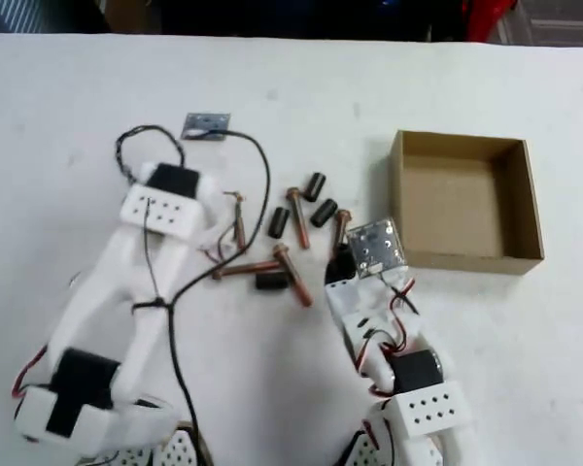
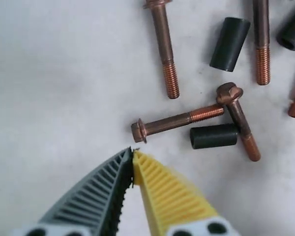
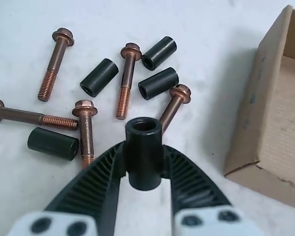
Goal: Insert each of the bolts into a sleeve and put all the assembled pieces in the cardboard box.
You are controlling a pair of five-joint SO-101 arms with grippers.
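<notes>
From above, loose bolts (image 1: 298,216) and sleeves (image 1: 279,221) lie on the table (image 1: 466,369) just beside the box (image 1: 471,259). The left gripper (image 2: 132,153) is closed on nothing, its tips by a bolt head. Near the box, the right gripper (image 3: 143,150) clamps one upright sleeve (image 3: 144,130).

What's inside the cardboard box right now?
In the high view, the cardboard box shows just its bare brown floor with nothing lying on it. Its near wall covers a thin strip of floor right behind it, so that strip can't be checked.
</notes>
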